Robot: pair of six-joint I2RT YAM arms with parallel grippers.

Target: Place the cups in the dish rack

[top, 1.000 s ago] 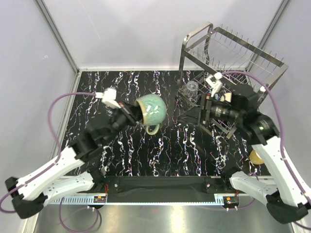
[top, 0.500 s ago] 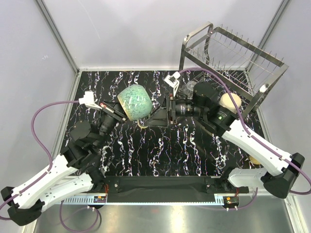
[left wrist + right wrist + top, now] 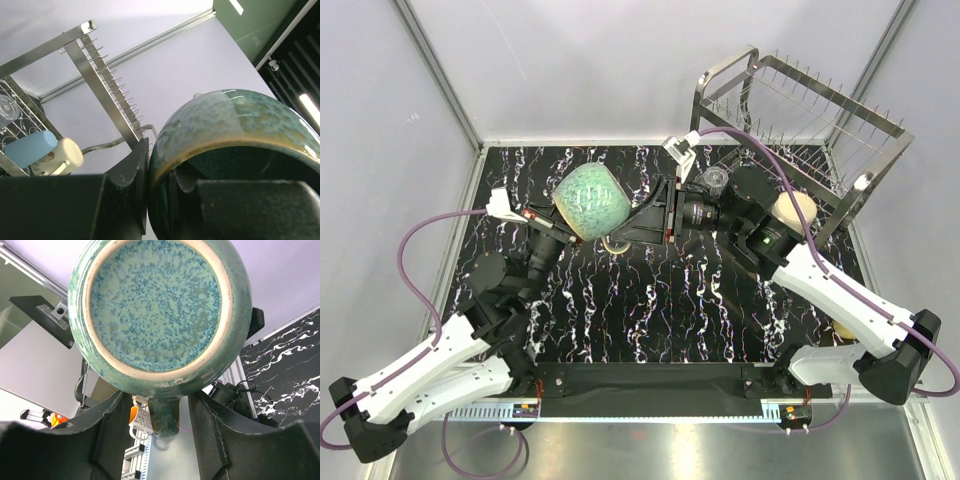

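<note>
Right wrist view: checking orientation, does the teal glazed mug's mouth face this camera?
No, the teal glazed mug shows its round speckled base, handle pointing down.

Five cups — one dish rack.

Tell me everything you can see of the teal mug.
The teal mug is speckled glazed ceramic with a bare cream foot ring, held on its side above the table. The left gripper pinches its rim, one finger inside. Its base faces the right gripper, whose open fingers straddle the handle; contact unclear.

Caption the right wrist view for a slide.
Underside of the teal glazed mug, handle between the fingers of the open right end effector.
</note>
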